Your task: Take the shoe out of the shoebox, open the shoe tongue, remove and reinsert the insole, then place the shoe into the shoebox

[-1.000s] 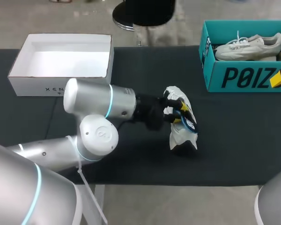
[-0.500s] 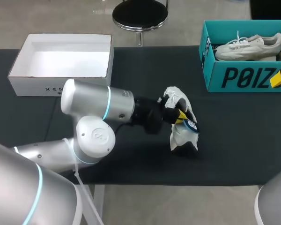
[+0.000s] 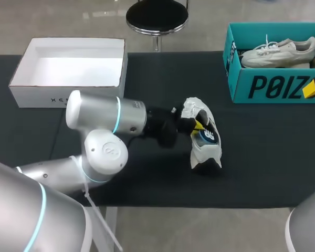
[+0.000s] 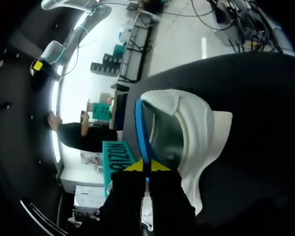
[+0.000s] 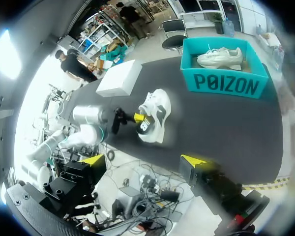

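Note:
A white shoe [image 3: 203, 152] lies on the black table [image 3: 262, 152], its opening turned toward my left arm. A blue insole [image 3: 206, 136] stands partly out of that opening. My left gripper [image 3: 198, 126] is shut on the insole's edge; in the left wrist view the thin blue insole [image 4: 139, 130] runs out from between the yellow tips of the gripper [image 4: 147, 166], with the shoe [image 4: 194, 125] just ahead. My right gripper [image 5: 145, 161] hangs open and empty, high off the table's right side, looking down on the shoe [image 5: 158, 109]. One yellow fingertip [image 3: 311, 90] shows at the head view's right edge.
An empty white shoebox [image 3: 122, 71] stands at the back left. A teal shoebox [image 3: 275, 88] at the back right holds a second pale shoe [image 3: 278, 52]. Bare table lies in front of and to the right of the shoe.
My left gripper has closed on the insole's edge and drawn back a little to the left. The insole stands further out of the shoe. The right arm has not moved.

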Robot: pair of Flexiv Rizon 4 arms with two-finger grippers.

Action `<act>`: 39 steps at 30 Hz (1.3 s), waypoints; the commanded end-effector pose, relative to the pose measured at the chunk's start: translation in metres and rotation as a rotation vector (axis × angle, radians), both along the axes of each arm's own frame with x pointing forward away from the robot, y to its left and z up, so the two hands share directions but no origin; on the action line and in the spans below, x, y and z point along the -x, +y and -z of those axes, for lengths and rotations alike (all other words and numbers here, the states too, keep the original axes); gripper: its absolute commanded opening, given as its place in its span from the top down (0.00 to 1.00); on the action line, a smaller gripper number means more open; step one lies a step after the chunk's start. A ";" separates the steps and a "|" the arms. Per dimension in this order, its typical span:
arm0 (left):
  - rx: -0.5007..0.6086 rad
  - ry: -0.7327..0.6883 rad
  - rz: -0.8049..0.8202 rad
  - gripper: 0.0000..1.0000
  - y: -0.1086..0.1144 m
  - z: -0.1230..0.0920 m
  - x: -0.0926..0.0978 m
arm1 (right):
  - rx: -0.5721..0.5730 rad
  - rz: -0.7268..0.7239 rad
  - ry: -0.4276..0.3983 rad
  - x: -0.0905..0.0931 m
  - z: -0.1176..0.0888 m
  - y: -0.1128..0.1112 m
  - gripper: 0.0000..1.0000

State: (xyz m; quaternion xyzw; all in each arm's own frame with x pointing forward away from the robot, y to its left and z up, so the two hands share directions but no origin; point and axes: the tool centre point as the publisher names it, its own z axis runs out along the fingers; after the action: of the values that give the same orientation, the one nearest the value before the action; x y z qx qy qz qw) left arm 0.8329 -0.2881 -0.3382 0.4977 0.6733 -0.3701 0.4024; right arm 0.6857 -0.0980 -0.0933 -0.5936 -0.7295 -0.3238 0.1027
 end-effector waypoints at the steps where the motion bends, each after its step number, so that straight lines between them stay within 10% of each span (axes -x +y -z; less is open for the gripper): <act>1: -0.021 -0.017 -0.012 1.00 -0.006 0.003 -0.013 | 0.003 -0.001 0.004 -0.002 0.000 0.000 0.00; 10: -0.024 0.004 0.001 1.00 -0.004 -0.007 -0.009 | 0.003 -0.001 0.004 -0.002 0.000 0.000 0.00; 12: -0.027 0.011 0.008 0.68 -0.001 -0.011 -0.004 | 0.003 -0.001 0.004 -0.002 0.000 0.000 0.00; 16: -0.030 0.016 0.018 0.40 0.003 -0.018 0.005 | 0.003 -0.001 0.004 -0.002 0.000 0.000 0.00; 30: -0.027 0.039 0.053 0.63 -0.002 -0.013 0.032 | 0.003 -0.001 0.004 -0.002 0.000 0.000 0.00; 34: -0.026 0.043 0.063 1.00 -0.005 -0.009 0.033 | 0.003 -0.001 0.004 -0.002 0.000 0.000 0.00; 39: -0.023 0.049 0.072 1.00 -0.006 -0.005 0.031 | 0.003 -0.001 0.004 -0.002 0.000 0.000 0.00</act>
State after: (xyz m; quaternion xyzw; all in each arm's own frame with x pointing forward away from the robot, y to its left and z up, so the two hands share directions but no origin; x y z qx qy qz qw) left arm 0.7988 -0.2912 -0.3303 0.5165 0.6703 -0.3876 0.3657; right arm 0.6857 -0.0980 -0.0933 -0.5936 -0.7296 -0.3238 0.1027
